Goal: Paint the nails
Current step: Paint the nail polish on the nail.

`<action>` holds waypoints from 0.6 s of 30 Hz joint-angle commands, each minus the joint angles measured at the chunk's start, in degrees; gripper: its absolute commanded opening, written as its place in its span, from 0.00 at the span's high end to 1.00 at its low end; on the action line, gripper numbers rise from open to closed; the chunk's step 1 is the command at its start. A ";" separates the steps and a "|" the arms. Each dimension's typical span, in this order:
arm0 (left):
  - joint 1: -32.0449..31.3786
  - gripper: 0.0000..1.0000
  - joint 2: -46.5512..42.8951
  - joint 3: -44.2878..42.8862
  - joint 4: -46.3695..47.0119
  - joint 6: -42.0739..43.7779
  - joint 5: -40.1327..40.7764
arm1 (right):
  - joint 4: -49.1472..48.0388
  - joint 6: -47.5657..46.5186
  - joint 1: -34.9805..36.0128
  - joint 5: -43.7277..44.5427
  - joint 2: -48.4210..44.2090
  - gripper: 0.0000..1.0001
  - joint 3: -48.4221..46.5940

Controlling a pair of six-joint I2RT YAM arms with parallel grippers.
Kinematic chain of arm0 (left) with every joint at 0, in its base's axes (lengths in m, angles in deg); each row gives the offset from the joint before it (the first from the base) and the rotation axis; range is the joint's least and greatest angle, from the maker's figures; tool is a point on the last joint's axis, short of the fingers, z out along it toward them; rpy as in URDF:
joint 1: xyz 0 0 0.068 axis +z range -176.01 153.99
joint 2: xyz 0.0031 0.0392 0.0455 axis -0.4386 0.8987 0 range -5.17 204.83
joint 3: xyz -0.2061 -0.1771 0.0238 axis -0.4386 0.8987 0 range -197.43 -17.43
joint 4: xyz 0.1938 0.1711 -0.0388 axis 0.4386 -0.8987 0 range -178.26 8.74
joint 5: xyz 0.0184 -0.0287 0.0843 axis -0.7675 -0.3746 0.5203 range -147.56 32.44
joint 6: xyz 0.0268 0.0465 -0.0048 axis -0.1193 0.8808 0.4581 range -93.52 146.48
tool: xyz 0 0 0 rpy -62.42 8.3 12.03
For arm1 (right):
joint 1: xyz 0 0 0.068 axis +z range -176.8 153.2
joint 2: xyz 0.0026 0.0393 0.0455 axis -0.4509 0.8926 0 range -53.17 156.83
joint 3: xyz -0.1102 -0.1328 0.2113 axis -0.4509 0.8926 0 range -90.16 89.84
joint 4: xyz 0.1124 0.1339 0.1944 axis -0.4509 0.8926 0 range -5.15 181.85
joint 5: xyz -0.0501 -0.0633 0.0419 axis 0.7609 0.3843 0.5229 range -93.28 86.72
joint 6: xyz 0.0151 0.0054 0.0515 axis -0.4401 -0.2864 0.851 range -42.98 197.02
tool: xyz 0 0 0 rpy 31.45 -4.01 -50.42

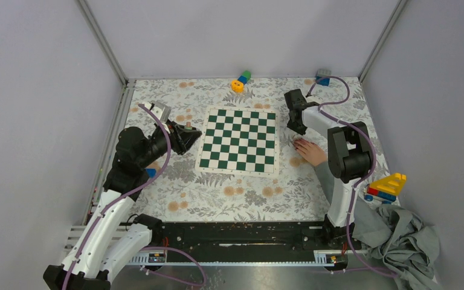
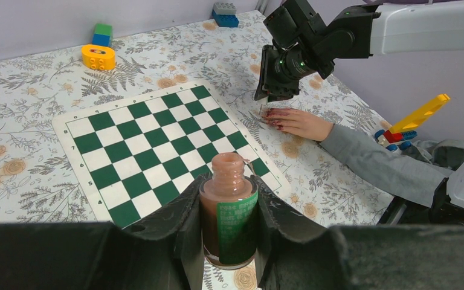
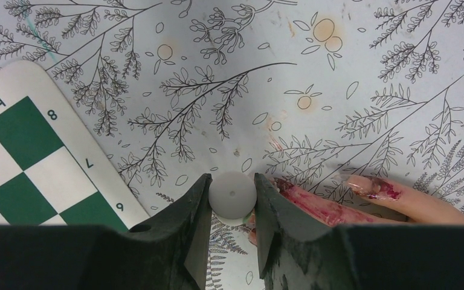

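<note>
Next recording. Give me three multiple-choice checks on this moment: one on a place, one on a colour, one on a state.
1. Where does the light-skinned human hand with grey sleeve lie?
A. On the floral tablecloth, right of the green-and-white chessboard
B. On the chessboard
C. At the table's far edge

2. What colour is the label on the glass nail-polish bottle clamped in the left gripper?
A. Blue
B. Yellow
C. Green

3. What state is that bottle in?
A. Capped
B. Uncapped
C. Lying on the tablecloth

Answers: 1 A, the top view shows the hand just off the board's right edge. 2 C, the left wrist view shows a green label. 3 B, its bare neck stands open between the fingers.
</note>
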 commanded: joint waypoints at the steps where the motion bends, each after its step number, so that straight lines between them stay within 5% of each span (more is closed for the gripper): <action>1: -0.21 1.00 -0.96 -0.78 1.91 0.65 1.14 | 0.84 0.81 0.69 0.70 0.10 1.00 -2.05; 18: -0.39 1.00 -1.20 -0.74 1.86 0.65 1.16 | 2.22 -0.37 1.14 1.75 0.31 1.00 -2.37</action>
